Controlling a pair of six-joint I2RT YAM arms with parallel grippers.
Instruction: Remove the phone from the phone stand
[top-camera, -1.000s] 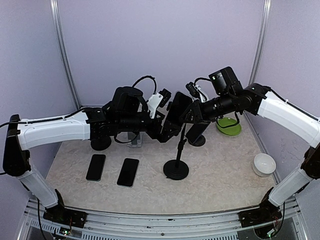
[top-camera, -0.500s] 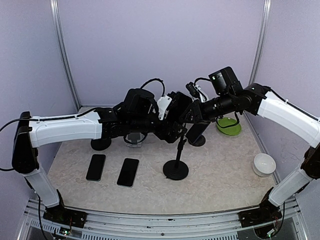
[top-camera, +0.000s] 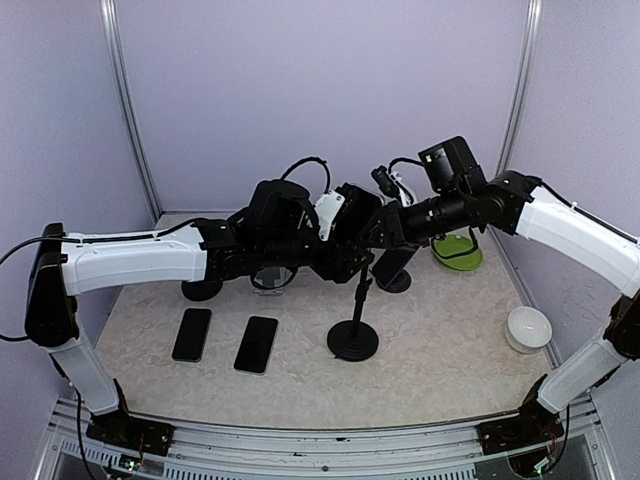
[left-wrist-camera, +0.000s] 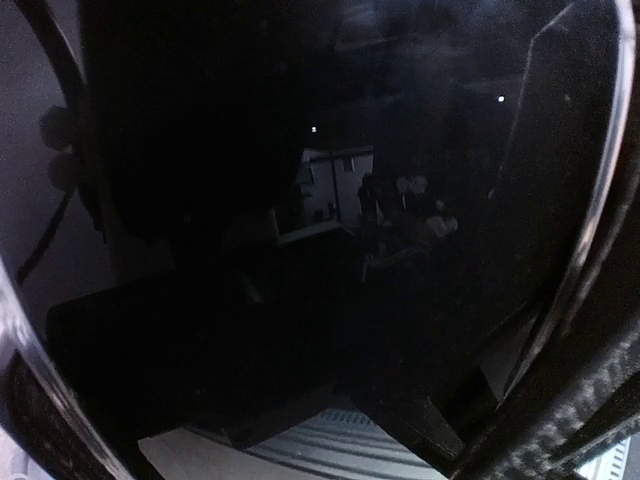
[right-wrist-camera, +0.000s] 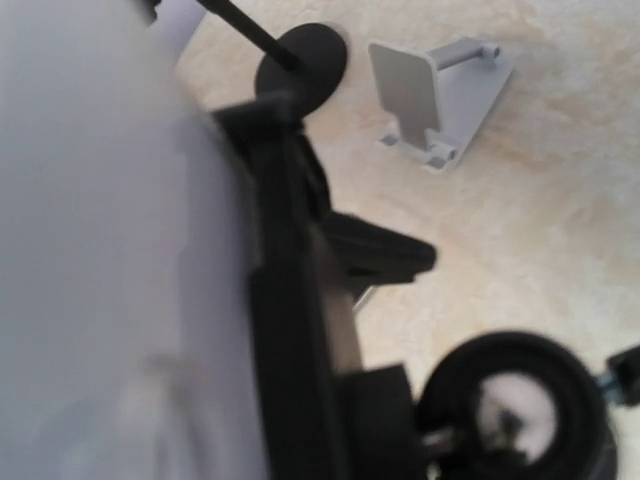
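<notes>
A black phone (top-camera: 358, 216) sits tilted in the clamp at the top of the black phone stand (top-camera: 352, 342), which has a thin pole and a round base mid-table. My left gripper (top-camera: 338, 250) is pressed close against the phone's left face. The dark screen (left-wrist-camera: 330, 200) fills the left wrist view, so the jaws do not show clearly. My right gripper (top-camera: 384, 232) is at the back right of the phone, at the clamp (right-wrist-camera: 388, 250). It is partly open and opening.
Two black phones (top-camera: 192, 334) (top-camera: 257, 344) lie flat at the front left. A second black stand (top-camera: 395, 276), a green bowl (top-camera: 458, 252) and a white bowl (top-camera: 528, 328) are on the right. A pale stand (right-wrist-camera: 430, 100) and a black base (top-camera: 202, 288) stand behind.
My left arm has moved right, bringing its gripper up against the phone on the stand. My right arm has barely moved.
</notes>
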